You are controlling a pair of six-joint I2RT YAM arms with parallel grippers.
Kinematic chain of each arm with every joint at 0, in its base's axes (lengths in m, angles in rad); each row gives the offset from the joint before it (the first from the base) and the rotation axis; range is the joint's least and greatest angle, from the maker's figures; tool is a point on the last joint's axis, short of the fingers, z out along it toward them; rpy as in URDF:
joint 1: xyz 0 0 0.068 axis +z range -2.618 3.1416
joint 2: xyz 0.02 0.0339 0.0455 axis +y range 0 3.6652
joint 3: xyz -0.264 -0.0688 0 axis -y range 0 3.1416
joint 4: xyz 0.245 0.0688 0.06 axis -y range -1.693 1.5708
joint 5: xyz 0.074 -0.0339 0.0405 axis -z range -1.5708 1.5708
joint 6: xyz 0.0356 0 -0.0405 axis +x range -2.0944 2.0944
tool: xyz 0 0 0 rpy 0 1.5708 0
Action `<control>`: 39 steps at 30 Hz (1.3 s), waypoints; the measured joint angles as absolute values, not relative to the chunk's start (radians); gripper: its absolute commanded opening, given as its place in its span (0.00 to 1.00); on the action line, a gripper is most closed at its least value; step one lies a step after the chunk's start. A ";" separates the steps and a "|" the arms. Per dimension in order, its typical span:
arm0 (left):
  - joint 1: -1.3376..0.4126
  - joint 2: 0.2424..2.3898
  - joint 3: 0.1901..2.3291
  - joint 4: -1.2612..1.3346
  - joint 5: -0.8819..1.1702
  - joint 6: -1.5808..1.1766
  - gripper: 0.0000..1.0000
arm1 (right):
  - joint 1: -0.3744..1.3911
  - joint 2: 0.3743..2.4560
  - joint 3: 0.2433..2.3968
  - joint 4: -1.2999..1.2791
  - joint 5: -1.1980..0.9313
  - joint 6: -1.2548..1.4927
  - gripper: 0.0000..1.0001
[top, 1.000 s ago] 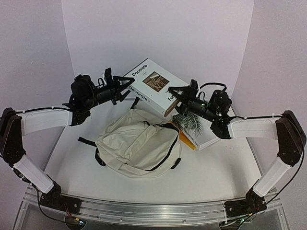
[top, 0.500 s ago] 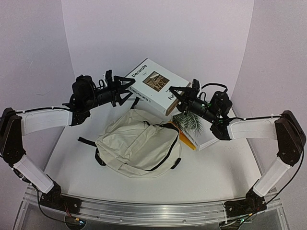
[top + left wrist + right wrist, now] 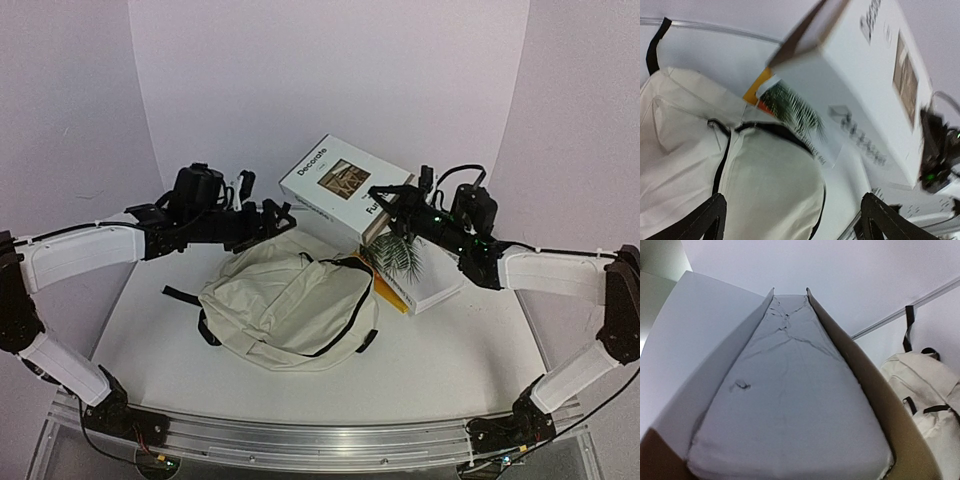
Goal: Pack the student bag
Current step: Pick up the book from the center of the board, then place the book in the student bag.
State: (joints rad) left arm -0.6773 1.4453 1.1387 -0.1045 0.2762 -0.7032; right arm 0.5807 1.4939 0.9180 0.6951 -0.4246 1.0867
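Observation:
The student bag (image 3: pixel 285 300), cream with black zippers and straps, lies flat in the middle of the table. A white "Decorate" book (image 3: pixel 340 178) hangs tilted above the table behind the bag, and my right gripper (image 3: pixel 385 203) is shut on its right end. In the right wrist view the book's page edge (image 3: pixel 785 390) fills the frame and hides the fingers. My left gripper (image 3: pixel 275 215) stands open just left of the book and touches nothing. In its own view the left gripper (image 3: pixel 792 202) hovers over the bag (image 3: pixel 770 185), with its fingers (image 3: pixel 710 220) spread wide.
A second book with a palm-leaf cover and an orange item under it lies on the table under the held book, against the bag's right side. It also shows as the palm-leaf book (image 3: pixel 790 107) in the left wrist view. White walls enclose the table at the back and sides.
My left gripper opened, let go of the book's left corner and dropped toward the bag. The right gripper kept hold of the book and carried it slightly right.

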 measured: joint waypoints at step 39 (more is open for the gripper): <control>-1.094 2.060 1.781 -0.779 -0.176 -0.390 0.38 | 0.516 1.108 0.941 0.137 -0.195 0.812 0.41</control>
State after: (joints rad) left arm -1.0941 2.0602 1.7808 -0.7790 -0.1761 -0.3900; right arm 0.5156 1.1080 0.9405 0.1374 -0.1951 0.8117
